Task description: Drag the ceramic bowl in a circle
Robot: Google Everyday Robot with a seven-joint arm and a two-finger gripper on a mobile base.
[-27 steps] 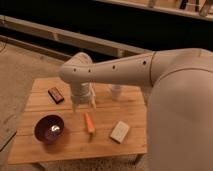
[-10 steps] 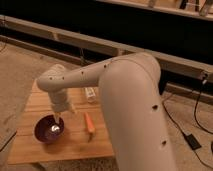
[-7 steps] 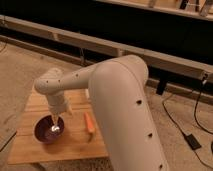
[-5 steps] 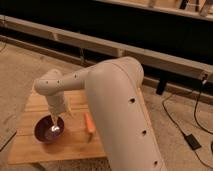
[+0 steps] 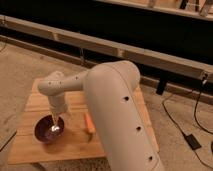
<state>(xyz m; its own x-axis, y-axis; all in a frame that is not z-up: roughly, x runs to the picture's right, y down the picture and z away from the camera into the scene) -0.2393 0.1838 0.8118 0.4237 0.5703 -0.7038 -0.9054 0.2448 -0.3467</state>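
The ceramic bowl [image 5: 46, 132] is round, glossy and dark purple, and sits at the front left of the wooden table [image 5: 30, 150]. My gripper [image 5: 55, 126] reaches down from the white arm to the bowl's right rim, with one finger inside and one outside. An orange carrot [image 5: 90, 123] lies on the table just right of the bowl. My large white arm covers the right part of the table.
The table's left and front edges are close to the bowl. A long dark ledge [image 5: 125, 50] runs behind the table. Black cables [image 5: 192, 140] lie on the carpet to the right.
My arm has swung left and down from the table's back toward the bowl. The gripper now straddles the bowl's right rim. The bowl has barely moved.
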